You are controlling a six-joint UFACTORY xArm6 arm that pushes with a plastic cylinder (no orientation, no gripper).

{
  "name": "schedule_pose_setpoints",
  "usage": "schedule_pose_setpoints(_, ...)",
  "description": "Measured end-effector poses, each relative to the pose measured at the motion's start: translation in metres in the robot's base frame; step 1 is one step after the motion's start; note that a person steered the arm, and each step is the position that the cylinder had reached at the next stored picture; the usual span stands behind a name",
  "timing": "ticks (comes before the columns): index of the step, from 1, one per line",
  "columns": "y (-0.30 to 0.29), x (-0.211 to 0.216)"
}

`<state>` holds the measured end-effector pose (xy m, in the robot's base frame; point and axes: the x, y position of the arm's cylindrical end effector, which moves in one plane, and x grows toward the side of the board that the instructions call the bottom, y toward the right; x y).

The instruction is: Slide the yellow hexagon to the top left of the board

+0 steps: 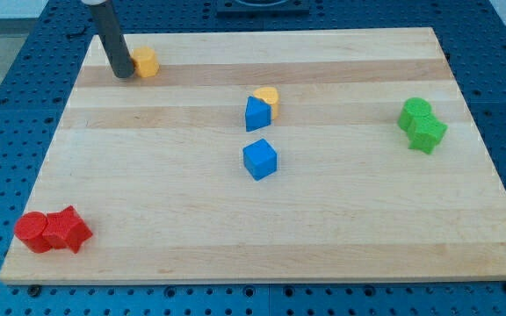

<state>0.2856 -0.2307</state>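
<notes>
— Where's the yellow hexagon [147,62] sitting?

— Up in the view's top left part of the wooden board [323,228], close to the top edge and a little in from the left edge. It lies flat on the wood.

— And the rod?

— The dark rod comes down from the view's top, leaning slightly, and my tip [124,74] rests on the board right against the hexagon's left side. They look to be touching, or as near as I can tell from here. There are no jaws on this arm, so nothing opens or closes and nothing is clasped; the rod only stands beside the block.

— What else is on the board?

— Near the middle there's a second yellow block [268,95], rounded, shape hard to make out, because a blue block [257,114] sits just in front of it and touches it. Below that pair, a bit apart, is a blue cube [259,159]. Over at the view's right, two green blocks [422,125] are pressed together, one behind the other. Down in the view's bottom left corner, two red blocks [53,231] sit side by side, touching, right at the board's edge.

— And around the board?

— A blue table with rows of holes [7,79].
</notes>
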Motion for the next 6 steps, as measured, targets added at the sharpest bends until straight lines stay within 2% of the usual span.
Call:
schedule_pose_setpoints(2, -0.001, 0.024)
schedule_pose_setpoints(3, 0.023, 0.028)
schedule_pose_setpoints(4, 0.048, 0.008)
schedule_pose_setpoints(6, 0.041, -0.037)
